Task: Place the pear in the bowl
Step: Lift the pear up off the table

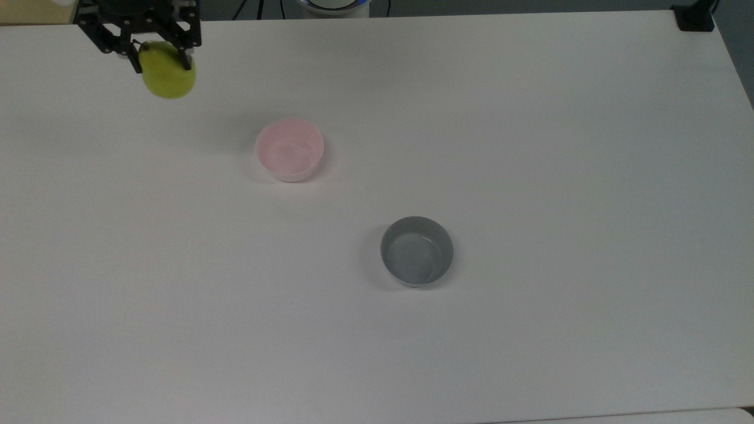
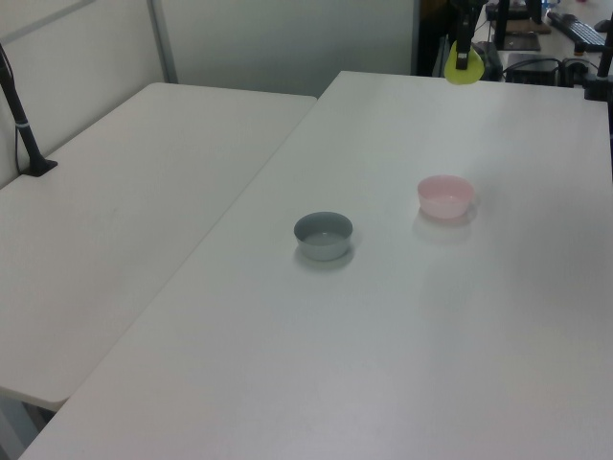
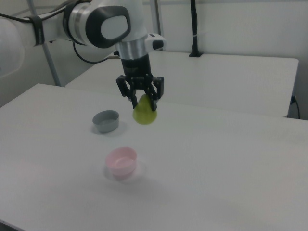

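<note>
The gripper (image 3: 143, 103) is clamped on the pear (image 3: 145, 114) near its top; looks light but smooth and rounded, so gripping the wider belly seems safer.

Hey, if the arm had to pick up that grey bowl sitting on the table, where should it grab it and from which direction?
Likely best by the rim, coming straight down. The grey bowl stands upright with its mouth open and looks empty, so one finger can go inside and one outside its thin wall. Its round body seems too wide to span. The claw currently holds the pear, so that goes first.
</note>
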Controlling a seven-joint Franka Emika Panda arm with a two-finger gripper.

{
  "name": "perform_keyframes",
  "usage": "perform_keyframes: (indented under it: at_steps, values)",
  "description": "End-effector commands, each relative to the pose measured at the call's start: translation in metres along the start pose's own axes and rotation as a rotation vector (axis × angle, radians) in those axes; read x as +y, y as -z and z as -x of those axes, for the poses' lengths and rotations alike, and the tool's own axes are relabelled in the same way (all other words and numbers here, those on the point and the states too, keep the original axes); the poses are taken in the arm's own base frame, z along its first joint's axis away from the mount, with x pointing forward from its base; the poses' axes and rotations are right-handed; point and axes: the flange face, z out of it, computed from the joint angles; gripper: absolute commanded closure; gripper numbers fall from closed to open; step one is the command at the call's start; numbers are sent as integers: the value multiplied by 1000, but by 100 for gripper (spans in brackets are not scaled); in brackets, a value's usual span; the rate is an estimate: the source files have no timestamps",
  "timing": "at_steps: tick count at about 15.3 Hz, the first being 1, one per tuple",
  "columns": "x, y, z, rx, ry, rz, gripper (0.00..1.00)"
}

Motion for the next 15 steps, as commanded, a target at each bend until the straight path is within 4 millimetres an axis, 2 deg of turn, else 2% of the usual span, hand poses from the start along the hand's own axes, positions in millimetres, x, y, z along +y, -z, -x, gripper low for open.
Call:
perform_keyframes:
  at_steps: [1, 7, 9, 10, 13, 15]
  values:
    - [-34, 19, 3, -1, -80, 4, 82]
    - [-74, 51, 21, 20, -89, -13, 82]
    - [-80, 52, 23, 1, -80, -21, 82]
    - [-90, 56, 22, 10, -66, -36, 82]
    - [-105, 45, 19, -3, -37, -59, 82]
    - [-115, 20, 17, -25, -14, -65, 82]
